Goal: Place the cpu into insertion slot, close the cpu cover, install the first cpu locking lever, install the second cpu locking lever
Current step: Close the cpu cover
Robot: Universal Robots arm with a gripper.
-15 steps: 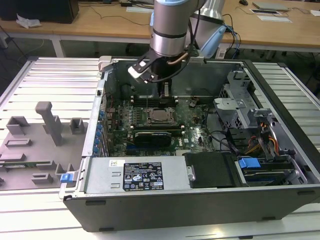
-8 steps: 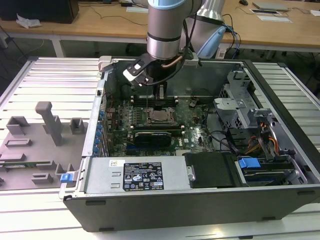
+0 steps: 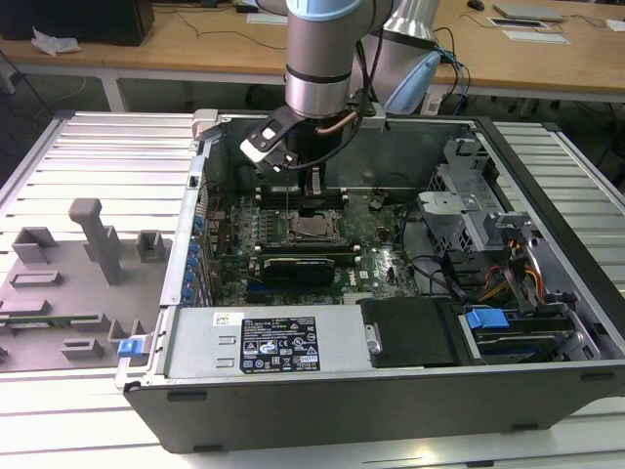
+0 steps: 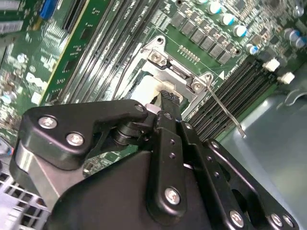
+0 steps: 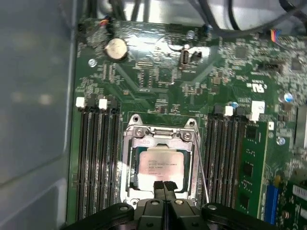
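The cpu (image 5: 160,162) lies flat in the insertion slot (image 5: 144,132) on the green motherboard, pale silver top showing. The cpu cover (image 5: 129,165) is down around it, framing the chip in its window. A thin wire locking lever (image 5: 202,167) runs along one side of the socket. In the second wrist view the other lever (image 4: 225,112) sticks out free past the socket corner (image 4: 158,57). My gripper (image 5: 163,186) hovers just above the socket's edge, fingers pressed together with nothing between them. In the exterior view the gripper (image 3: 314,186) hangs over the socket (image 3: 314,229) inside the open computer case.
Memory slots (image 5: 98,153) flank the socket on both sides. A black expansion card (image 3: 303,266) sits just in front of the socket. The case wall (image 3: 420,147), drive cage (image 3: 459,210) and power supply (image 3: 264,342) hem the board in. A grey fixture tray (image 3: 68,283) lies on the exterior view's left.
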